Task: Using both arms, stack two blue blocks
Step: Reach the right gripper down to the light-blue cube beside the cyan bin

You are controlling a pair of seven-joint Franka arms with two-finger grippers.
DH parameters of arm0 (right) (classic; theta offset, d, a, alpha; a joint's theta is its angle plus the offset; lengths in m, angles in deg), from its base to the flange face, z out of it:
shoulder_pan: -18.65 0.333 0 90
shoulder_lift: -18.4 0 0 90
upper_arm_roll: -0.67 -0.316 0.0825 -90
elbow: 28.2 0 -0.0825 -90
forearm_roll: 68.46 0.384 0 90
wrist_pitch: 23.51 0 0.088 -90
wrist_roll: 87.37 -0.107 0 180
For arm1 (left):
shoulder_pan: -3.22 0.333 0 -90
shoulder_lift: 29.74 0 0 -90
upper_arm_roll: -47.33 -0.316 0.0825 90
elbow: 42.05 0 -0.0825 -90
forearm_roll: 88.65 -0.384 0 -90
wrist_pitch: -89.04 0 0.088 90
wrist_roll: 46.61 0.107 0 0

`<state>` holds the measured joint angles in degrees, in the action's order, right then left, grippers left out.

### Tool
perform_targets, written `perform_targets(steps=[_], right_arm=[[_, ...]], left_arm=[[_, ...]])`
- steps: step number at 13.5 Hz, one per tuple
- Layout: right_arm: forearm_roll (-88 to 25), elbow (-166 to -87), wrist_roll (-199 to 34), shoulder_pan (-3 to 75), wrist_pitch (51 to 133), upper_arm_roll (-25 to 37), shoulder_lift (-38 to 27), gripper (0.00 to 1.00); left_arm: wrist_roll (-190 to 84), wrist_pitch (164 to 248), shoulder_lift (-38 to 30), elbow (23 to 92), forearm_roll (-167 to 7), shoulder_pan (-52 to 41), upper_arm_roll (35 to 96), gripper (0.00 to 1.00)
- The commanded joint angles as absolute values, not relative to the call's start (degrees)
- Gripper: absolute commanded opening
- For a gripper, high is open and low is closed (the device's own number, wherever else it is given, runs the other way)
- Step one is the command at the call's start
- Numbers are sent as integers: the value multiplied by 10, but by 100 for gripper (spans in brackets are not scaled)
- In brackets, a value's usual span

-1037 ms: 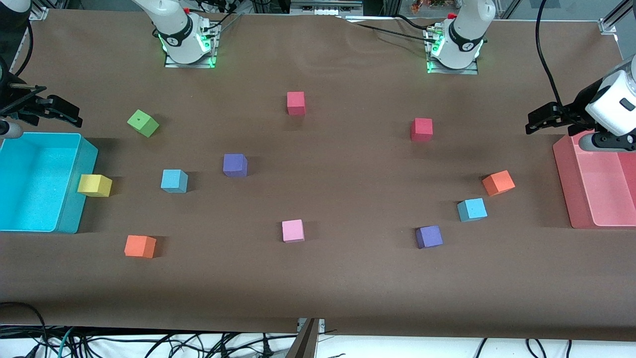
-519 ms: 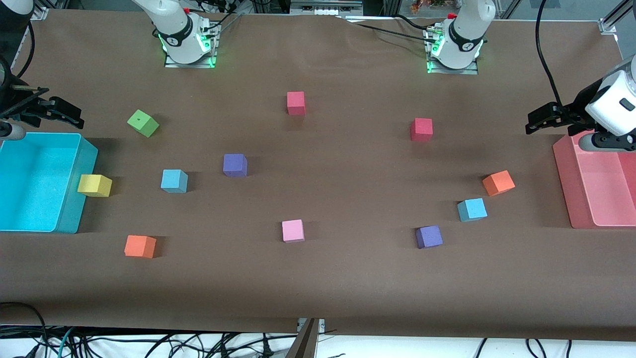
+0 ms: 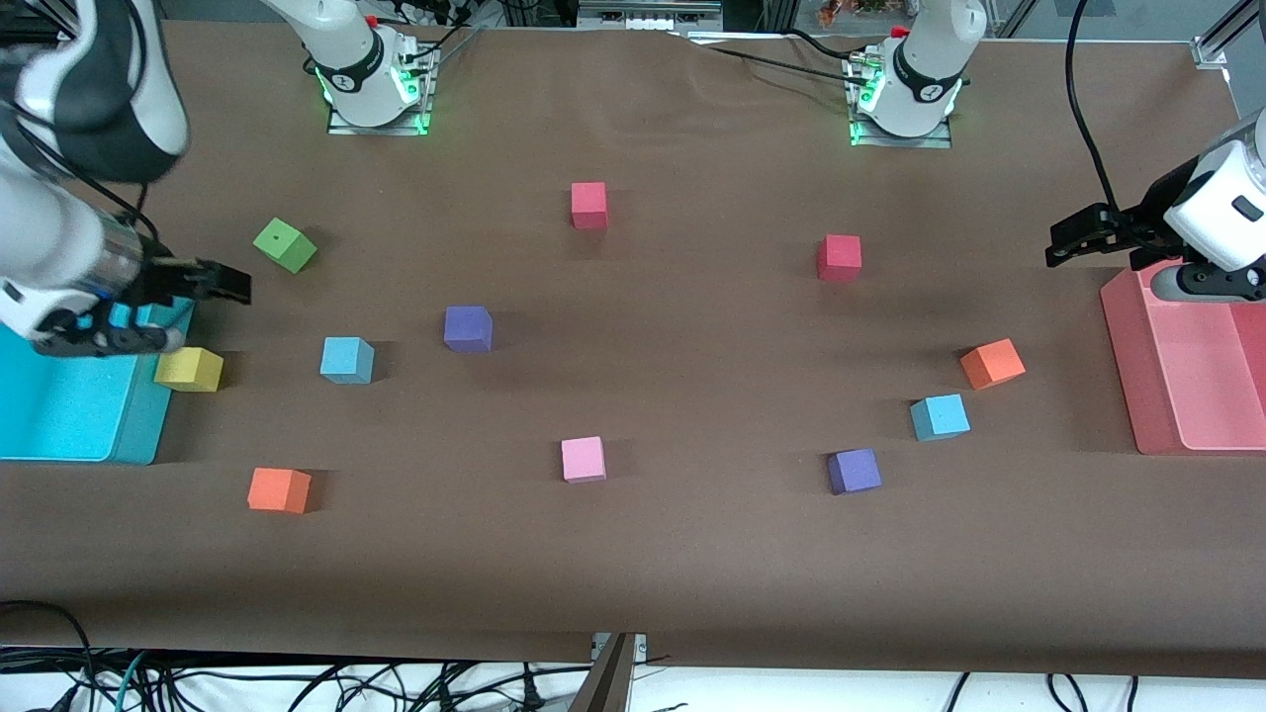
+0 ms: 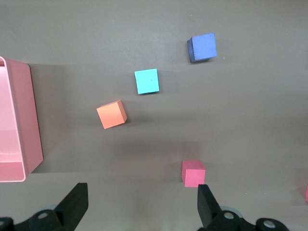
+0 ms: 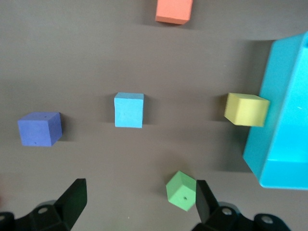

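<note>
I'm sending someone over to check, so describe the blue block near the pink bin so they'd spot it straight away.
Start at the pink bin at the left arm's end of the table. Beside it sits an orange block, then the blue block, slightly nearer the front camera. It's light sky-blue; the purple block next along is much darker.

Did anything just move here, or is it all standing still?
Only the right arm moved: its open, empty right gripper swung out from the table's edge over the turquoise bin's rim, toward the blocks. The left gripper waits, open, by the pink tray. No block shifted.
</note>
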<state>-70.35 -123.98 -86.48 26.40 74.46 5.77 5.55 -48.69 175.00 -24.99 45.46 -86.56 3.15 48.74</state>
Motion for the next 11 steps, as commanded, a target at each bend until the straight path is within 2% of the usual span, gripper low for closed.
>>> perform_targets(steps=[1,4,8,11], right_arm=[[-676,-1236,-869,269,784,59,9,100],[-654,-1259,-870,273,859,56,-46,100],[-649,-1314,-870,273,953,55,-69,100],[-649,-1322,-870,276,965,53,-89,100]], left_arm=[[-494,1753,-258,464,-868,31,489,100],[-493,1752,-257,464,-869,31,488,100],[-493,1754,-257,464,-869,31,488,100],[-493,1754,-257,465,-869,31,488,100]])
